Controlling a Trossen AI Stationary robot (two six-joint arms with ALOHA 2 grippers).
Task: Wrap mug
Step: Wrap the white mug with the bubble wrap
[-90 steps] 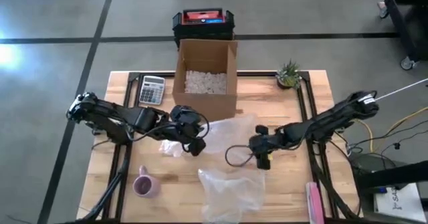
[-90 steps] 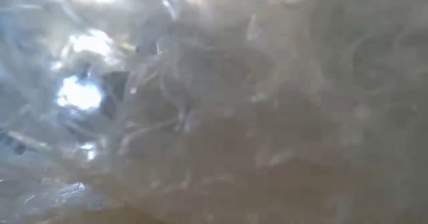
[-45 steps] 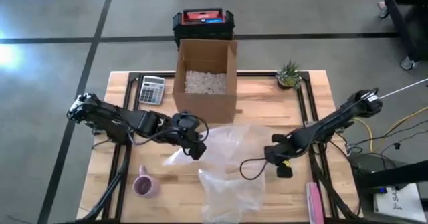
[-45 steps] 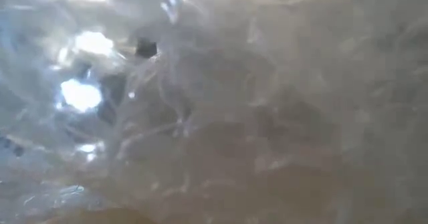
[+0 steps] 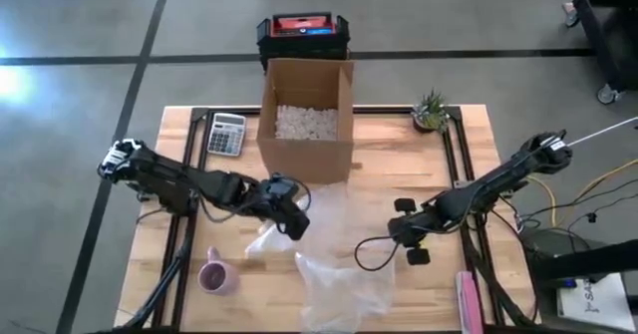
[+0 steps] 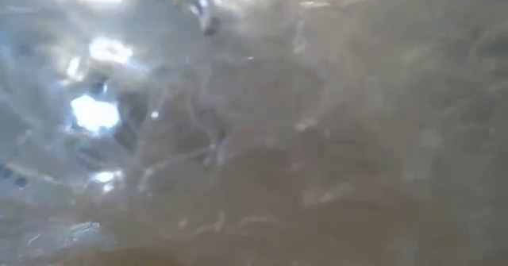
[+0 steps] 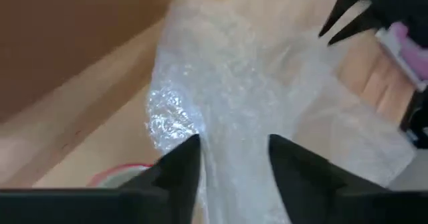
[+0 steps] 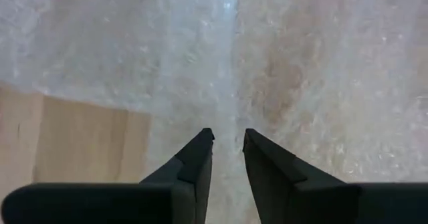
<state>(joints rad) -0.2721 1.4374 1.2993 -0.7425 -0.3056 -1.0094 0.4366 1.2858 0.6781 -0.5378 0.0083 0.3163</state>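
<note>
High view: pink mug (image 5: 213, 275) upright; crinkled clear bubble wrap (image 5: 334, 244) beside it.

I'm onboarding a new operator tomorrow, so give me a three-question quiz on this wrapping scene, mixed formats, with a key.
1. True or false: the pink mug already lies on the bubble wrap.
2. What fills the cardboard box behind the wrap? A) white packing peanuts B) mugs C) nothing
3. Which items sit at the table's back edge on either side of the box?

Key
1. False. The mug stands on bare wood near the front left, apart from the wrap.
2. A
3. A calculator on the left and a small plant on the right.
</note>
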